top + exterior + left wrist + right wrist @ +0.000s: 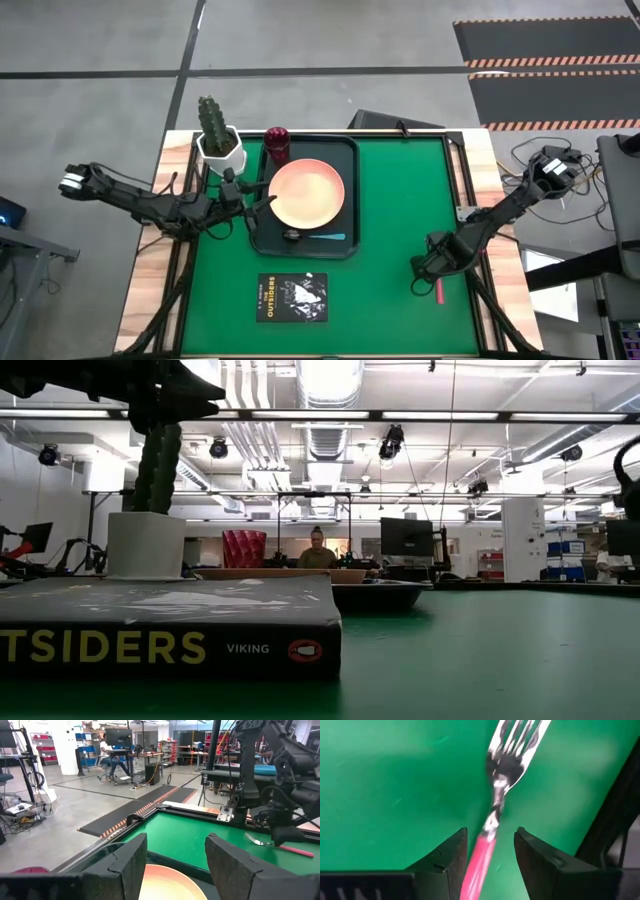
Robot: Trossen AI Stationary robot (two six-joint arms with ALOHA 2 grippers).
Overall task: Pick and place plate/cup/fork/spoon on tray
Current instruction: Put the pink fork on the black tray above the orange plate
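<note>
The peach-orange plate (308, 192) lies in the dark tray (340, 150). The maroon cup (277, 143) stands in the tray's far left corner. The teal-handled spoon (322, 237) lies along the tray's near side. My left gripper (262, 203) is open at the tray's left side, and its fingers stand over the plate's left rim (165, 882). The red-handled fork (438, 290) lies on the green mat near the right edge. My right gripper (490, 855) is open and points down, one finger on either side of the fork's handle (479, 865); the tines (512, 750) lie beyond them.
A white pot with a cactus (220, 145) stands just left of the tray's far corner. A black book (292, 297) lies near the front edge, close before the low camera (160, 640). Bare green mat (400, 200) lies between the tray and my right arm.
</note>
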